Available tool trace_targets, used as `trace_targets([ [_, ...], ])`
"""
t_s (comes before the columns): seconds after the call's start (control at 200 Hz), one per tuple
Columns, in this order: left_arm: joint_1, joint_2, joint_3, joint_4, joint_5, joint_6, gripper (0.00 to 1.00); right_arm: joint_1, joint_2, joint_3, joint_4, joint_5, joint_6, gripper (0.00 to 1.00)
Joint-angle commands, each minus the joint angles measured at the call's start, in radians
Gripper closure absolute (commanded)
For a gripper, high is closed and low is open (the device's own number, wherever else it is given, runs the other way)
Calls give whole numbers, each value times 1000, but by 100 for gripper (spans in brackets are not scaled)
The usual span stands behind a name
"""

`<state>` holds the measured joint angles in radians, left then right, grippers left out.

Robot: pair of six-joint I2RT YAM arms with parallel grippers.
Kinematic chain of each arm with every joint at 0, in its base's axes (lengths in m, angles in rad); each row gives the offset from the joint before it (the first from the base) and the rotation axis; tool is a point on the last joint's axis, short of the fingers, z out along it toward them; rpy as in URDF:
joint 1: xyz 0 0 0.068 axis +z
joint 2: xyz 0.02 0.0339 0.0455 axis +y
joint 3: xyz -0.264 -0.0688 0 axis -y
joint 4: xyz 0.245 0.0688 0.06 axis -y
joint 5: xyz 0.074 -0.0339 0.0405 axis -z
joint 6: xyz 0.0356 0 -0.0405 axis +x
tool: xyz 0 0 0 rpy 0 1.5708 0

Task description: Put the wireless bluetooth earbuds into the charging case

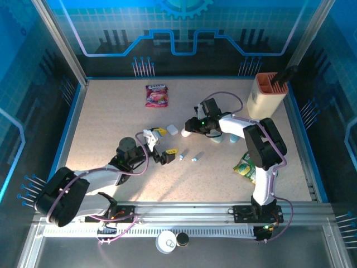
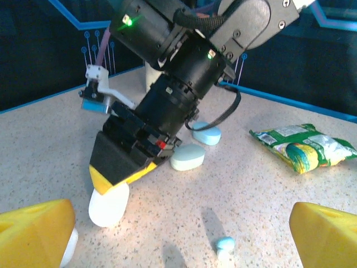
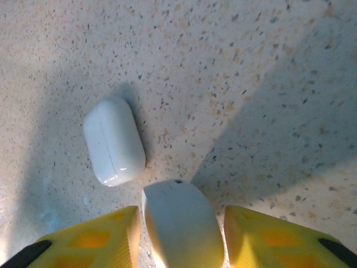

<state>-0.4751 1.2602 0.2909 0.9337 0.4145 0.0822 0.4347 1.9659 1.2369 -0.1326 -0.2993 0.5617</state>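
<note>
Speckled tabletop: we are working here.
Left gripper: we are holding it wide, empty, awaiting the earbud.
Right gripper: we are bracketing a white case for loading; grip unclear.

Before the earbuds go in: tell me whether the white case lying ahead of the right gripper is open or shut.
Shut. The white case lies flat on the table, lid down, only a thin seam showing.

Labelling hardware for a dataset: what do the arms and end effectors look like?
The left arm and right arm are white with black joints and looped purple cables. The left end effector and right end effector have yellow finger pads.
</note>
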Motion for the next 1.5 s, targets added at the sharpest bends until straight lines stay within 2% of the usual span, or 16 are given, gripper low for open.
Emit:
trace_targets([
  [0.0,-12,-34,29,-148,-29,53,1,9,-61,27,-69,86,-71,48],
  [0.13,-34,-33,53,-206,-44,93,1,0,-148,-5,-131,190,-137,35],
  [0.28,-76,-9,83,-238,-56,127,1,-21,-270,-67,-215,384,-205,25],
  [0.36,-94,12,95,-231,-51,134,1,-53,-328,-117,-250,493,-200,18],
  [0.44,-106,35,106,-221,-43,134,1,-113,-372,-171,-276,543,-162,16],
  [0.625,-117,79,121,-187,-31,128,1,-222,-387,-260,-298,480,-141,16],
  [0.82,-119,102,133,-179,-26,123,1,-227,-315,-254,-317,412,-157,23],
  [1.03,-120,110,130,-167,-24,110,1,-236,-263,-230,-344,457,-160,32],
  [1.316,-119,126,129,-152,-24,108,1,-251,-333,-255,-315,486,-149,33],
  [1.496,-120,148,127,-128,-21,102,1,-278,-364,-268,-295,438,-141,29],
])
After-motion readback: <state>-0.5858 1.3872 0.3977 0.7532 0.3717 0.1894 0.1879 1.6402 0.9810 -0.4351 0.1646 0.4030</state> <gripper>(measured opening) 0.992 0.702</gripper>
